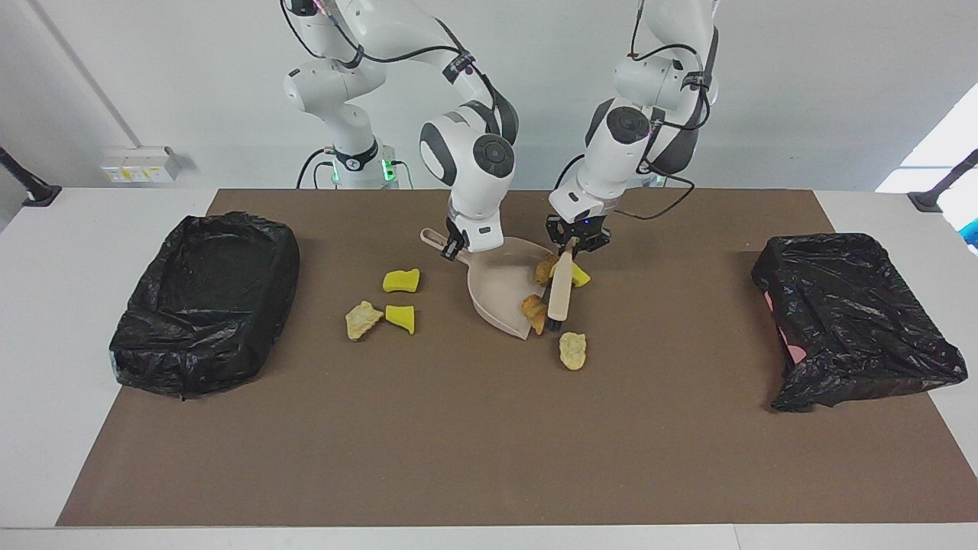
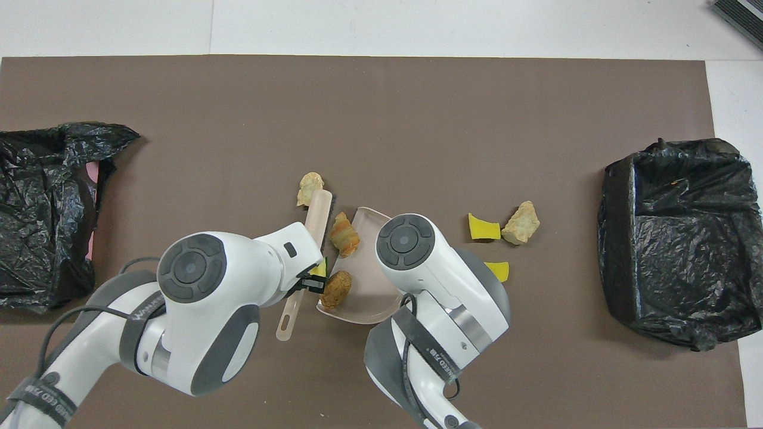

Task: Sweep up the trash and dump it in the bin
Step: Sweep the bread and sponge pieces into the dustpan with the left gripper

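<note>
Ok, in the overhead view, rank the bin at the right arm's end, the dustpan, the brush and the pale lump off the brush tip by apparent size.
1. Bin at the right arm's end, clearly largest.
2. Dustpan, though the right arm covers part of it.
3. Brush, long but narrow, partly under the left arm.
4. Pale lump, smallest.

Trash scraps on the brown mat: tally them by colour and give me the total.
Yellow sponge chunks: 3
Pale beige lumps: 2
Golden-brown bread pieces: 2
Total: 7
</note>
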Robot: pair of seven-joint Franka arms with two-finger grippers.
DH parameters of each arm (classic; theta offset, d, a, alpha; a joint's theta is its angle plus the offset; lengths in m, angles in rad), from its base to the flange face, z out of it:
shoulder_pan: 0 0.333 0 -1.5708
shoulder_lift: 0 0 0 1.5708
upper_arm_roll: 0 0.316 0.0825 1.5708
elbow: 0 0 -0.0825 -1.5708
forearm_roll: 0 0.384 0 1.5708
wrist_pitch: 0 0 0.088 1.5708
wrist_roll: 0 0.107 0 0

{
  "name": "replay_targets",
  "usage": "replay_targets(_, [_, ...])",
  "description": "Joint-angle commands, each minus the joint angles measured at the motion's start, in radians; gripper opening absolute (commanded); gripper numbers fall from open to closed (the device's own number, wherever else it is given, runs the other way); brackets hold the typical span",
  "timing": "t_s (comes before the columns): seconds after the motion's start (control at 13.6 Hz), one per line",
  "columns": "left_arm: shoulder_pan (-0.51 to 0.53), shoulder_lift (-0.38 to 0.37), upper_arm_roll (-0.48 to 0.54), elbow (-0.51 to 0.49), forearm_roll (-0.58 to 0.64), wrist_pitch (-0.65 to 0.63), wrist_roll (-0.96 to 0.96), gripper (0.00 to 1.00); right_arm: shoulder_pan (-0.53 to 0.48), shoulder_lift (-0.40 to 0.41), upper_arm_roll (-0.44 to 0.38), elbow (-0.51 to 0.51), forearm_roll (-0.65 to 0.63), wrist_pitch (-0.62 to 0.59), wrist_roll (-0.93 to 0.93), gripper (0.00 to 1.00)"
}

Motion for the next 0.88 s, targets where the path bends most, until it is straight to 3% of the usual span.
replay_targets(0.0, [0.068, 0.000, 0.002, 0.032, -0.021, -0.022, 0.026, 0.00, -0.015, -0.016, 0.006, 0.001, -0.022, -0.039, -0.008, 0.00])
replay_targets(0.44, [0.139, 0.173, 0.003, 0.049, 0.082, 0.005, 0.209, 0.00, -0.018, -0.019, 0.006, 0.001, -0.022, -0.040, -0.023, 0.00])
replay_targets(0.66, [0.119, 0.153, -0.007, 0.001, 0.079, -0.007, 0.315, 0.00, -0.022, -0.019, 0.006, 0.000, -0.022, -0.036, -0.022, 0.00])
replay_targets(0.81, [0.037, 0.116, -0.009, -0.046, 0.059, -0.005, 0.345, 0.00, -0.025, -0.017, 0.006, 0.000, -0.022, -0.031, -0.022, 0.00])
